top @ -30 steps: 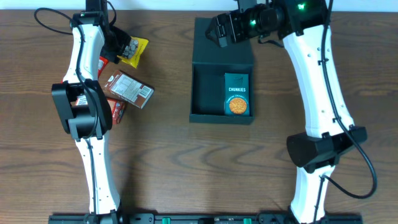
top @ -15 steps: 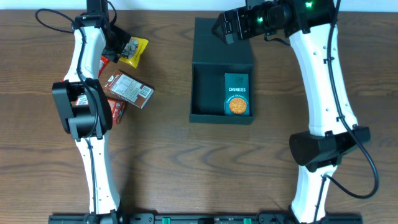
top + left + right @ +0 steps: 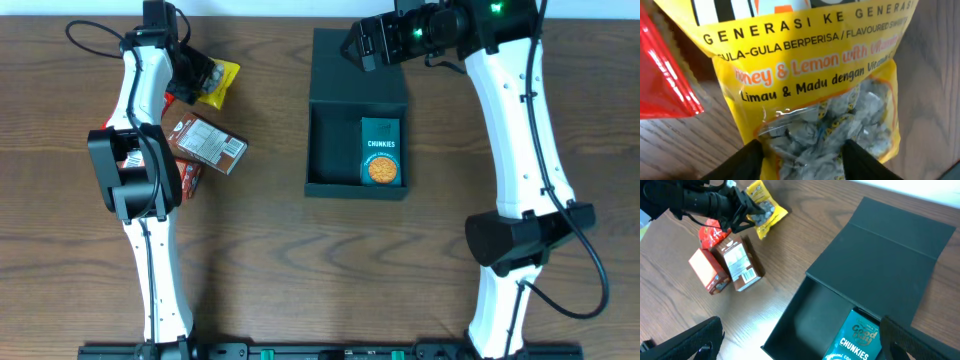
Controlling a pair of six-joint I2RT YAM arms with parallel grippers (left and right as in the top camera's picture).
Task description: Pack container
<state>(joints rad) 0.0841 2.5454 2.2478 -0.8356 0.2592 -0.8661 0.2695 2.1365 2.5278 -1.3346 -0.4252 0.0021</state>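
The container (image 3: pixel 335 140) is a dark square box, open, with its flap lid (image 3: pixel 358 65) lying flat behind it. It also shows in the right wrist view (image 3: pixel 805 310). A small teal Chunkies carton (image 3: pixel 380 152) lies in its right half. My left gripper (image 3: pixel 196 76) is open, with its fingers (image 3: pixel 802 156) straddling the clear-window end of a yellow candy bag (image 3: pixel 810 85) on the table at the far left (image 3: pixel 217 82). My right gripper (image 3: pixel 364 45) hovers above the lid, open and empty (image 3: pixel 805 345).
A brown snack carton (image 3: pixel 208 143), a red carton (image 3: pixel 189 178) and a red pack (image 3: pixel 166 99) lie in a cluster left of the container, under and beside the left arm. The right arm reaches along the table's right side.
My right gripper has moved slightly right and back over the lid. My left gripper has shifted a little towards the yellow bag. The packs and the container have not moved.
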